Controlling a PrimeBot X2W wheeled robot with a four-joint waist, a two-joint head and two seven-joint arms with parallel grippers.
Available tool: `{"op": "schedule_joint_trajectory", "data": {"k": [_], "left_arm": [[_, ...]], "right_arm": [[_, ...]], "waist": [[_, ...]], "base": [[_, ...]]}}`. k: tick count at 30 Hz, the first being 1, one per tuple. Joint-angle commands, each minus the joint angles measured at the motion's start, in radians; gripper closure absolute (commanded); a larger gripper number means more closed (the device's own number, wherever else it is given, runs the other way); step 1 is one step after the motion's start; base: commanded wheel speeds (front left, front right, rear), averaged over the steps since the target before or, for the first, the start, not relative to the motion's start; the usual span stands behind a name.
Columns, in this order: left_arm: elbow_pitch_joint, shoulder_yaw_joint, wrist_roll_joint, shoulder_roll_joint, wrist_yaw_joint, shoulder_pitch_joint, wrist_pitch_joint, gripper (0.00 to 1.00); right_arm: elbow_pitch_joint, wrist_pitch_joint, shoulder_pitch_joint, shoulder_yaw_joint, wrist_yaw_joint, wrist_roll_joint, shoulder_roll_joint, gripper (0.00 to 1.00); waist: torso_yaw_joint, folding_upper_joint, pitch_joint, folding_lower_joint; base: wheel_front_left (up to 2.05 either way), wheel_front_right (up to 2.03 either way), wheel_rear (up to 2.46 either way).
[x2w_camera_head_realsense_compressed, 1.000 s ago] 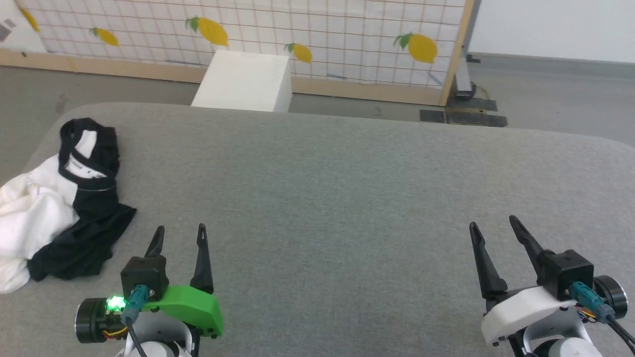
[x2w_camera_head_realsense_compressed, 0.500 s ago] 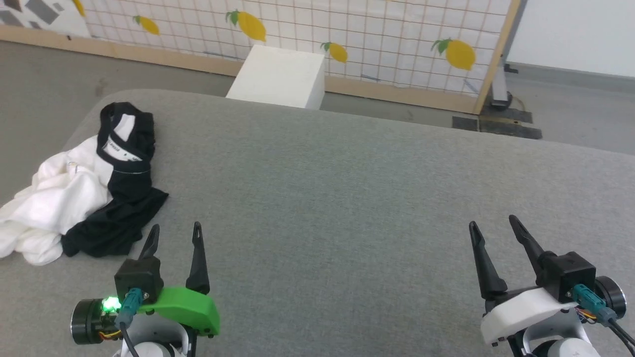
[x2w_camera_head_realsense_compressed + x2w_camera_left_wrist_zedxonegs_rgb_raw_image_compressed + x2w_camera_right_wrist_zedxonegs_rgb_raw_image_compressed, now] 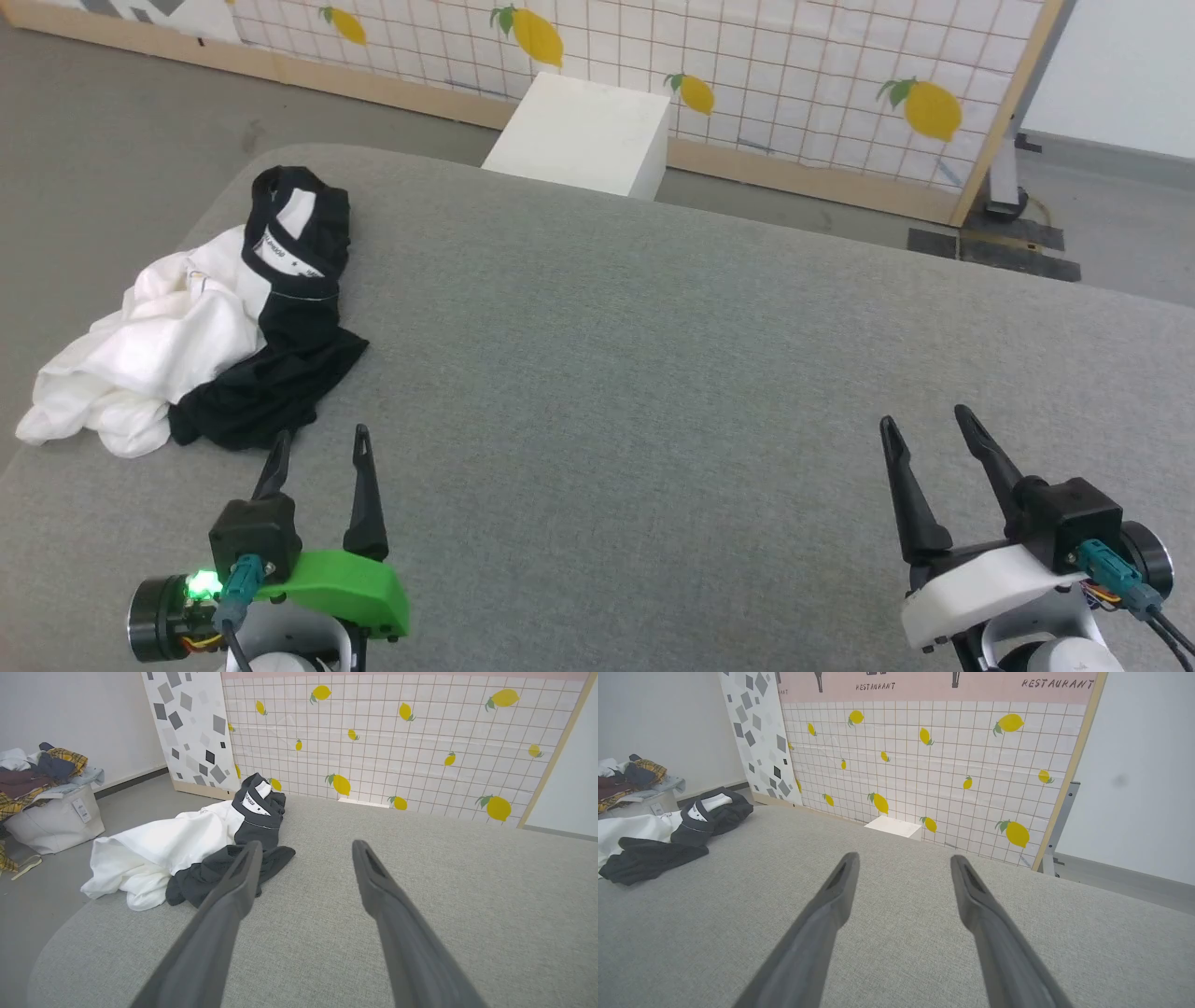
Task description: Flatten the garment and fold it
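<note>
Looking down on the grey cloth-covered counter [image 3: 653, 373], we see the garment [image 3: 187, 345] bunched in a heap near its far left corner, close to the rounded edge. Its white body lies crumpled on the outer side, toward the counter's left edge. The black sleeves are piled on the inner side, with one dark fold spreading toward us. The black neckband [image 3: 280, 254], with a white strip and small lettering, sits face up at the far end of the heap.

Our left pincer [image 3: 322, 432] hovers at the near left, its two dark fingers spread apart and empty. Its outer fingertip comes just up to the nearest black fold, though we cannot tell whether they touch. Our right pincer [image 3: 922, 416] is at the near right, well apart from the garment, likewise released and gripping nothing over bare grey cloth.

Beyond the counter a white box [image 3: 583, 135] stands on the floor against a lemon-print panel [image 3: 794, 65]. Off to the left a pale bag [image 3: 56, 821] heaped with clothes sits on the floor.
</note>
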Motion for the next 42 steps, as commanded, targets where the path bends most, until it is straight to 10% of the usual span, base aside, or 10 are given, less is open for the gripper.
{"op": "schedule_joint_trajectory", "data": {"k": [1,42], "left_arm": [[0.001,0.0,-0.005,0.006,0.009,0.018,-0.01,0.0],[0.057,-0.018,-0.038,0.025,0.047,0.025,-0.101,0.0]], "right_arm": [[0.003,-0.013,-0.011,0.003,-0.001,0.008,0.001,0.0],[0.037,-0.101,-0.017,0.006,-0.001,0.083,0.002,0.0]], "waist": [[0.01,0.0058,0.001,0.0],[0.225,0.0098,-0.001,0.0]], "base": [[0.0,0.0,0.0],[0.0,0.0,0.0]]}}
